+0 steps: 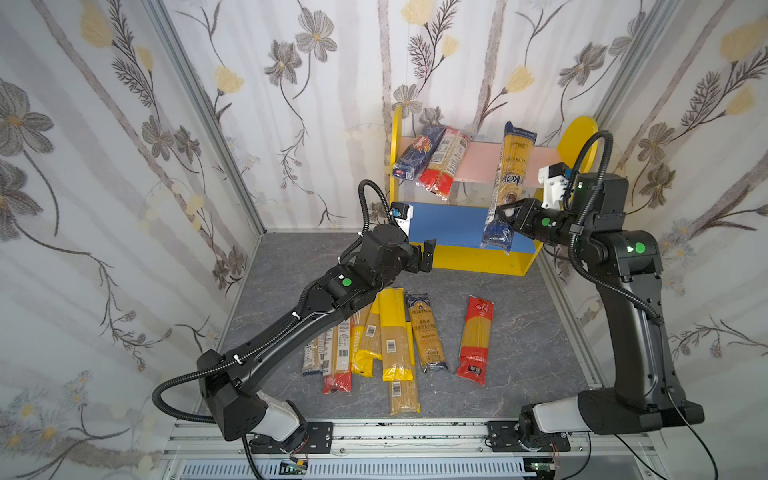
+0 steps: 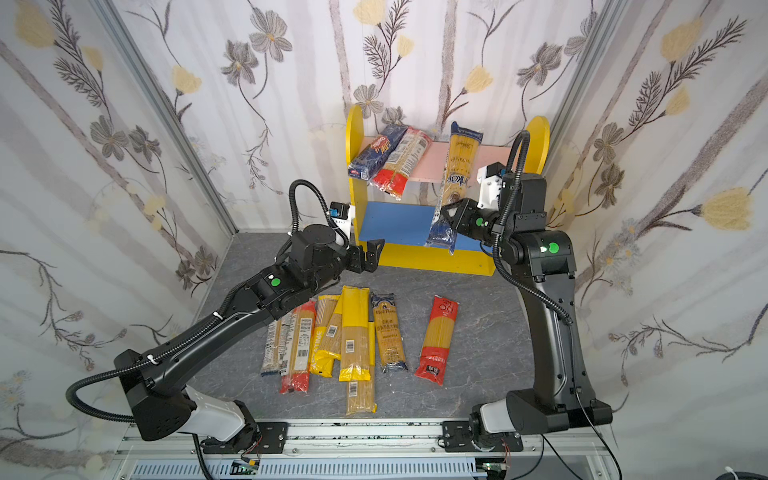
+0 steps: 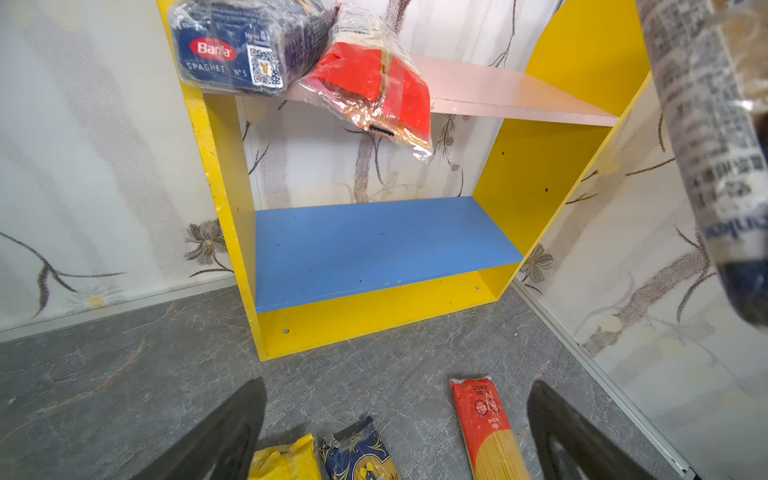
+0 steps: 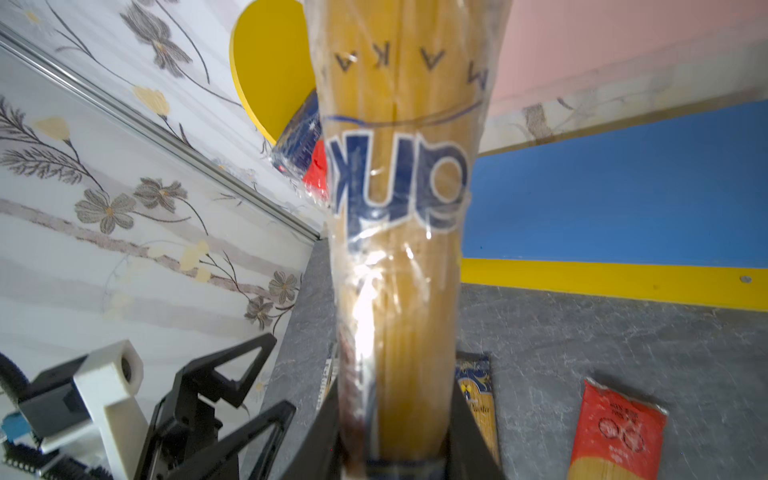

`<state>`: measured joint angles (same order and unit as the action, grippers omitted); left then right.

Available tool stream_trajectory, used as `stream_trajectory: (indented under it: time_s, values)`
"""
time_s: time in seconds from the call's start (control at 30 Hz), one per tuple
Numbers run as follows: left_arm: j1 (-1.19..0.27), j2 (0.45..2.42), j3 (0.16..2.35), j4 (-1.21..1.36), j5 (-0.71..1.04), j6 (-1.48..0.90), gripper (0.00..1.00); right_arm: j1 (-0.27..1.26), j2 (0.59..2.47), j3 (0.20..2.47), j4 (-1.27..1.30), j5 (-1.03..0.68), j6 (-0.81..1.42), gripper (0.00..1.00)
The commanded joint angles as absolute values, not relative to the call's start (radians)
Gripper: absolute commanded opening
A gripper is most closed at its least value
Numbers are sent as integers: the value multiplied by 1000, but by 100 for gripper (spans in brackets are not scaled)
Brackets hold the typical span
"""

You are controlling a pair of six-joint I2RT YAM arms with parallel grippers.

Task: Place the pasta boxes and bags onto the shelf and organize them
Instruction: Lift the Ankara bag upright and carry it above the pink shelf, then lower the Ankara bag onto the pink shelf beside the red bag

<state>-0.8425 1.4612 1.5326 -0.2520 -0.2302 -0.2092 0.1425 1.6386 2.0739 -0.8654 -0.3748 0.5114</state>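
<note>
Bright, even, diffuse light in all four views; you get soft shadows and little glare.
In both top views the wide lens bows the walls point(image 1: 104, 208) outward at the edges, and the arms point(image 1: 291, 328) lay only faint, soft-edged shadows on the grey floor point(image 1: 519, 316). In your right wrist view the held spaghetti packet point(image 4: 399, 249) sits so near the lens that it is soft and out of focus, with a white glare streak down its plastic wrap; the shelf point(image 4: 623, 187) behind reads sharper. In your left wrist view the fingers point(image 3: 232, 436) of the left gripper point(image 3: 397, 386) are dark, blurred shapes, and that packet point(image 3: 715, 145) smears at the frame's edge.
</note>
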Motion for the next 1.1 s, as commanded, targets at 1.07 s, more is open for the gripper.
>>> stream_trajectory:
  time_s: [1.07]
  values:
    - [-808,1506,1656,-242,-289,-63,100,100,2179,2472,-385,-459,698,48]
